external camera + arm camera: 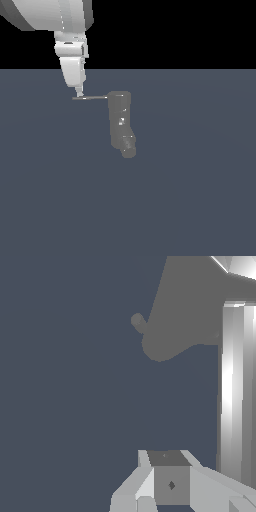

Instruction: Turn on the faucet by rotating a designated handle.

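Dull-grey blocky faucet point(121, 122), thin handle point(92, 98) jutting sideways, gripper point(79, 93) seemingly touching it, finger spacing unclear

The faucet point(121, 122) looks like dull grey metal with a matt finish; only a few tiny white glints break its surface. In the wrist view the faucet point(190, 311) is a flat, even grey with bright, shiny facets at the top right. The handle point(92, 98) is a thin grey rod, smooth and shiny. The end effector point(79, 92) looks like white plastic, smooth, with a soft gloss. In the wrist view the handle point(235, 391) shows a bright, shiny streak like polished metal. The floor point(200, 200) is a plain blue-grey surface, matt and smooth, without texture.
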`<act>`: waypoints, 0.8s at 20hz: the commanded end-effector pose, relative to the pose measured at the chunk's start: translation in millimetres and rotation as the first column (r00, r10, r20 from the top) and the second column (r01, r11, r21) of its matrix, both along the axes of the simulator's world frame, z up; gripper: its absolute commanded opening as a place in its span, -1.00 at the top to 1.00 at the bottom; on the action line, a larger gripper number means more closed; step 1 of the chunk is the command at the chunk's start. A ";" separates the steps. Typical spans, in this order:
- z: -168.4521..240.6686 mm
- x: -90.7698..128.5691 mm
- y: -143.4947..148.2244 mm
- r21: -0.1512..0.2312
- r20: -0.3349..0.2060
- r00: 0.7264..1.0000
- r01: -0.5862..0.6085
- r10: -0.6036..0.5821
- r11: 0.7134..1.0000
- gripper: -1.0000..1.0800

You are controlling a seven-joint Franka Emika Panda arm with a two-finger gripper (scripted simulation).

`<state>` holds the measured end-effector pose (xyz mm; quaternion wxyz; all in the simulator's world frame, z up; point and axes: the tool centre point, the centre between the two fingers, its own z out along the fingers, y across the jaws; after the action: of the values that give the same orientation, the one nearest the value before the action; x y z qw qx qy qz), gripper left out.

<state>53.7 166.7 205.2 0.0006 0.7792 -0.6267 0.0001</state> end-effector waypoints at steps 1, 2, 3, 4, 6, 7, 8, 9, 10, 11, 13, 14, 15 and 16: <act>-2.9 5.3 -1.2 0.000 0.001 1.000 0.017 -0.017 1.000 1.00; -3.5 6.4 -1.6 0.000 0.001 1.000 0.021 -0.021 1.000 1.00; -3.9 7.2 -1.8 0.000 0.001 1.000 0.024 -0.024 1.000 1.00; -4.0 7.6 -1.8 0.000 0.001 1.000 0.025 -0.025 1.000 1.00; -3.5 7.5 -1.9 0.001 0.001 1.000 0.024 -0.024 1.000 1.00; -3.4 7.3 -1.8 0.001 0.001 1.000 0.024 -0.024 1.000 1.00; -3.4 7.3 -1.8 0.001 0.001 1.000 0.024 -0.024 1.000 1.00; -3.4 7.3 -1.8 0.001 0.001 1.000 0.024 -0.024 1.000 1.00; -3.4 7.3 -1.8 0.001 0.001 1.000 0.024 -0.024 1.000 1.00; -3.4 7.3 -1.9 0.001 0.001 1.000 0.024 -0.024 1.000 1.00; -3.4 2.1 -3.1 0.001 0.001 1.000 0.024 -0.024 1.000 1.00; -3.4 -0.5 -3.7 0.001 0.001 1.000 0.024 -0.024 1.000 1.00; -3.4 -3.1 -4.2 0.001 0.001 1.000 0.024 -0.024 1.000 1.00; -3.4 -5.8 -4.8 0.001 0.001 1.000 0.024 -0.024 1.000 1.00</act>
<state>51.7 162.7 201.7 0.0001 0.7718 -0.6359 0.0000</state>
